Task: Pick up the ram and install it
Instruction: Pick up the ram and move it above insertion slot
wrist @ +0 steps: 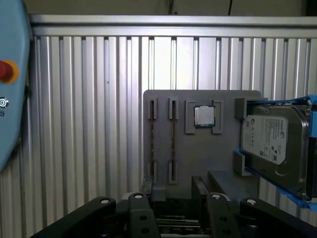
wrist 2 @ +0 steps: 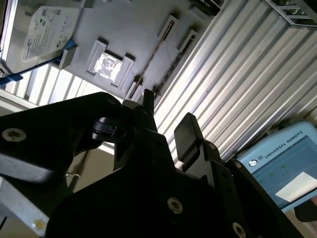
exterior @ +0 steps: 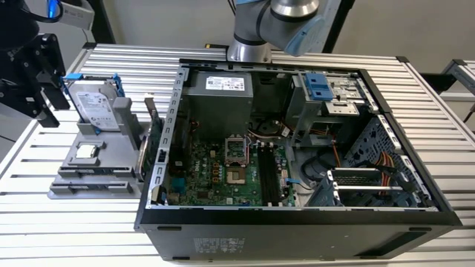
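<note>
Two thin ram sticks stand on edge in slots of a grey holder [wrist: 203, 158]; one ram [wrist: 151, 139] lies beside the other ram [wrist: 173, 139]. In the second wrist view a ram [wrist 2: 150, 57] shows as a thin dark strip. My gripper [wrist: 173, 191] is open, hanging above and just short of the holder's near end, roughly in line with the sticks, with nothing between its fingers [wrist 2: 185, 129]. In the exterior view the gripper [exterior: 46, 114] is at the far left, beside the holder [exterior: 93, 186]. The motherboard's black slots [exterior: 271, 172] lie inside the open case.
On the holder also sit a silver processor chip [wrist: 203, 115] and a hard drive [wrist: 270, 139] with blue handle. The open computer case [exterior: 297, 222] stands on the ribbed metal table [exterior: 44, 222], at the exterior view's right of the holder. A blue teach pendant [wrist 2: 282, 168] lies nearby.
</note>
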Robot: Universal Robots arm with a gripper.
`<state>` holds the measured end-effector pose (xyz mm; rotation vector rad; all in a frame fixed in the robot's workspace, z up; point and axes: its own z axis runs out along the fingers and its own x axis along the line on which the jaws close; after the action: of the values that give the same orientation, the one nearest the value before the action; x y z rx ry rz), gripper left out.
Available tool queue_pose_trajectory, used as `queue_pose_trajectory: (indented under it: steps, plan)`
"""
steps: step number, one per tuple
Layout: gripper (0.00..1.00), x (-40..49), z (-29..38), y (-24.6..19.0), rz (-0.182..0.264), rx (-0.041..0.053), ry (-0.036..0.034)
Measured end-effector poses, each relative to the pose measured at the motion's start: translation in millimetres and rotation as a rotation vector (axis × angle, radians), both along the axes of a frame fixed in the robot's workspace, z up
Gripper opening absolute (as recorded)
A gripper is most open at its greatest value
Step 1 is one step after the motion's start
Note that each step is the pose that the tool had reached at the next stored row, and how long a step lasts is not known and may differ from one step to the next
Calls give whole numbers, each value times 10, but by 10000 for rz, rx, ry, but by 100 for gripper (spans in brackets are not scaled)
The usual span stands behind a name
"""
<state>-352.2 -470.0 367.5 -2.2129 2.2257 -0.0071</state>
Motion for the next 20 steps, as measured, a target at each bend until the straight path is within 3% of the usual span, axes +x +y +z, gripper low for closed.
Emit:
queue_pose_trajectory:
  steps: [20]
  plan:
    - [100, 0, -90, 0, 0, 0, 1]
